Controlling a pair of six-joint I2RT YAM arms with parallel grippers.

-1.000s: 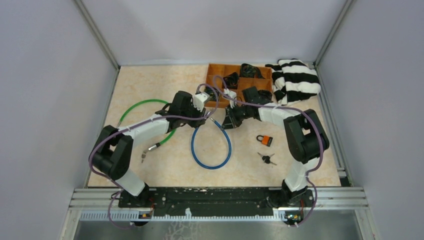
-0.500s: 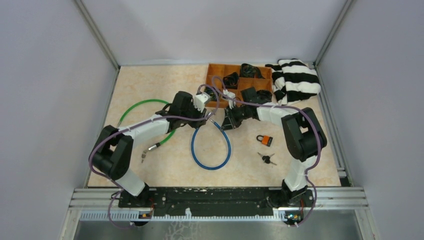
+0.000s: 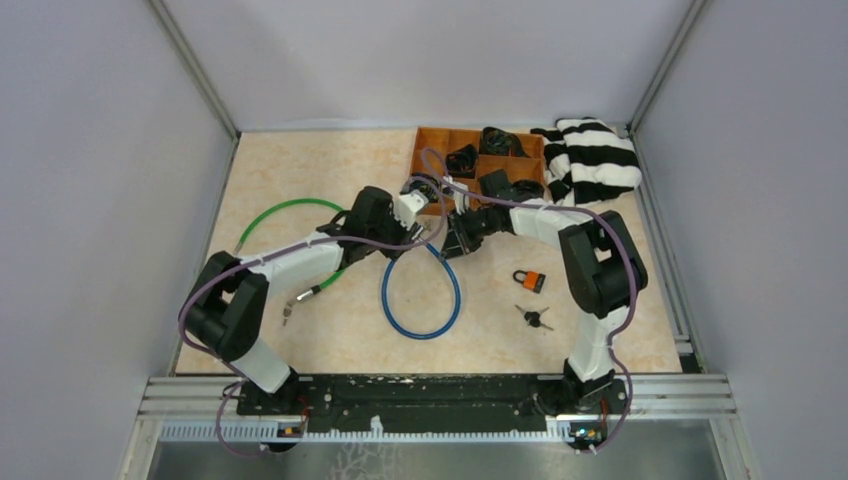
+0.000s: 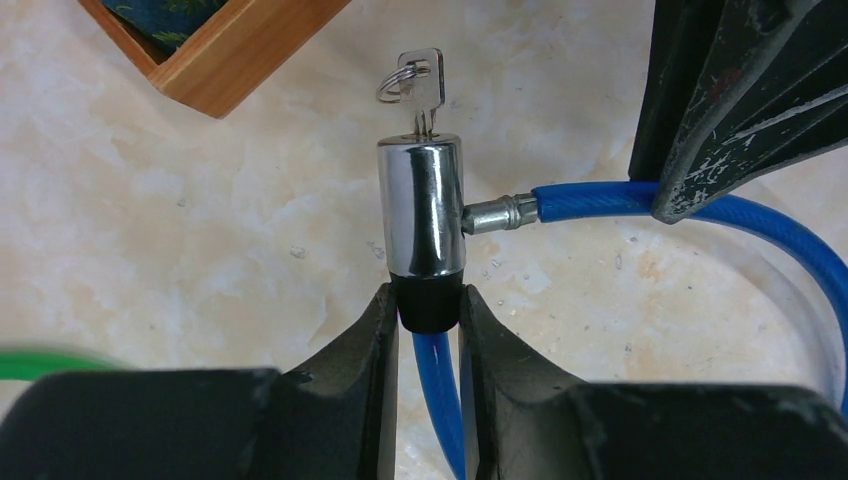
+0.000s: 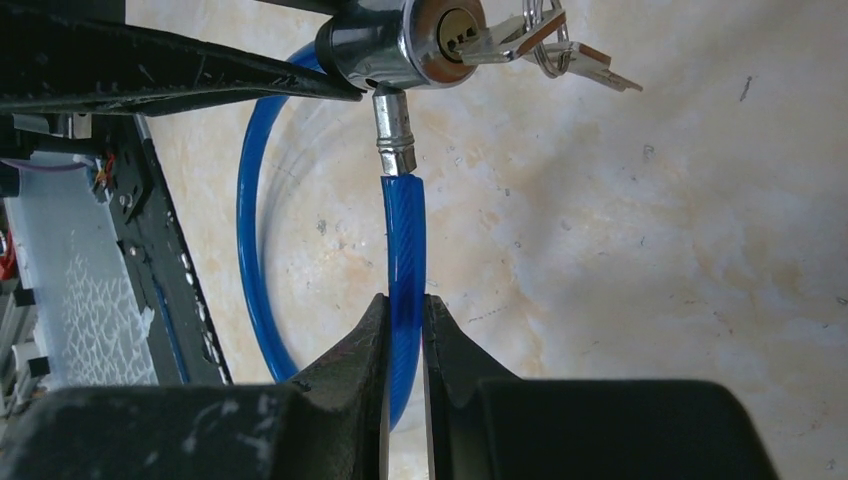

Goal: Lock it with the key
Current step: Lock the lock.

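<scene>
Pale stone-look tabletop [image 4: 150, 230] lies below. Left gripper [image 4: 427, 300] pinches the black end of a shiny silver lock barrel [image 4: 421, 205]. Right gripper [image 5: 405, 310] pinches the blue cable [image 5: 405, 240] just behind its metal tip [image 5: 393, 130], which touches the barrel's side. A small silver key [image 4: 422, 85] sticks out of the barrel's far end, near an orange wooden tray [image 4: 240, 45].

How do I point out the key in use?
Find the wooden tray at the back; just in front, the left gripper holds the blue cable lock by its head. The key sticks out of the head's chrome end, unlike the loose keys near the orange padlock.
</scene>
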